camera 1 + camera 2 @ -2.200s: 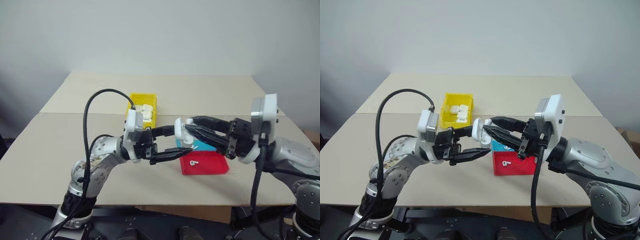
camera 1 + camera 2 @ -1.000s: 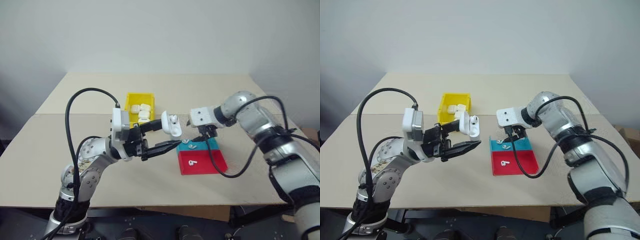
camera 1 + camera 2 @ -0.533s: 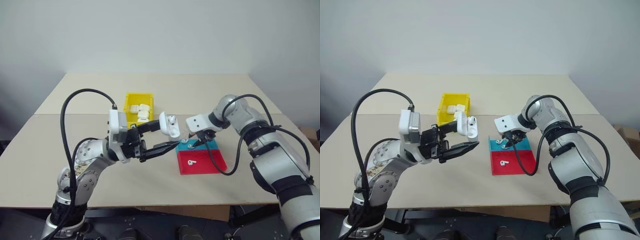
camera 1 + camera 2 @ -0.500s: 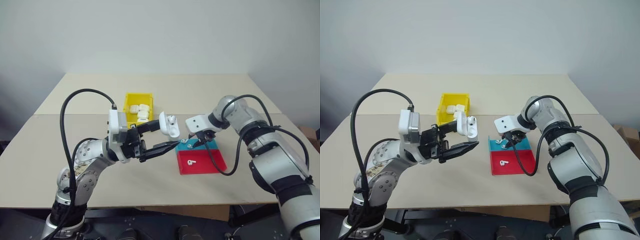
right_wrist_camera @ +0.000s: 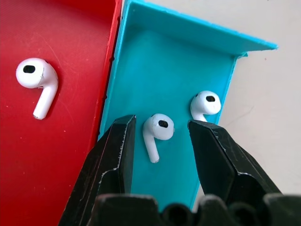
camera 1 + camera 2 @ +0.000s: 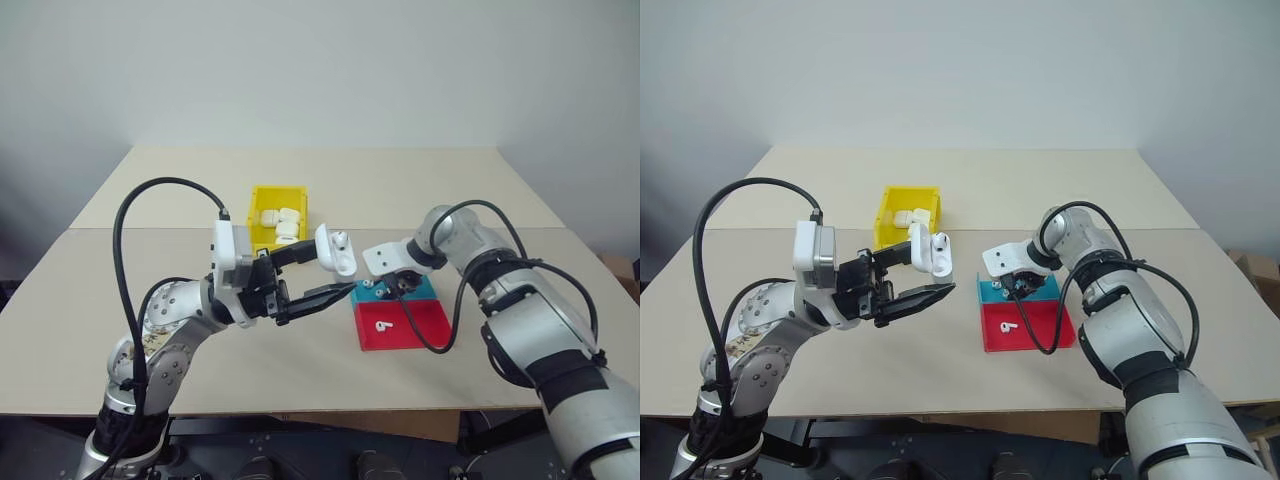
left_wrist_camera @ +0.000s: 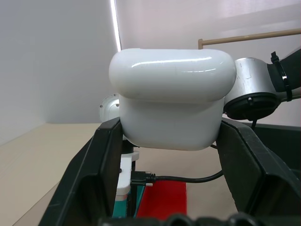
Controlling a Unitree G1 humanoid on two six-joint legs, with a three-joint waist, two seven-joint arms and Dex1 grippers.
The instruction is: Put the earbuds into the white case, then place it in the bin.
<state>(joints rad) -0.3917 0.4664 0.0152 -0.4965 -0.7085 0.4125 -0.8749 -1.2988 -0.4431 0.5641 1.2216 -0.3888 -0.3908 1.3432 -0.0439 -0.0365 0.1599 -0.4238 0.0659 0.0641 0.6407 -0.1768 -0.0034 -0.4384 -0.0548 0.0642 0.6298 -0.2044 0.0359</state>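
Earbud (image 5: 159, 128) lies in the teal half of the tray (image 5: 188, 56), between the right gripper's (image 5: 160, 141) parted fingers, unpinched; lower squarely and close across its head so it cannot skid. Left gripper (image 6: 315, 275) is clenched on the open case (image 6: 336, 250), held up beside the tray, bin (image 6: 262, 196) behind.

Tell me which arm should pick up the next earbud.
Right. The right gripper hangs open over the teal tray section with an earbud between its fingers. The left gripper is busy holding the open case up.
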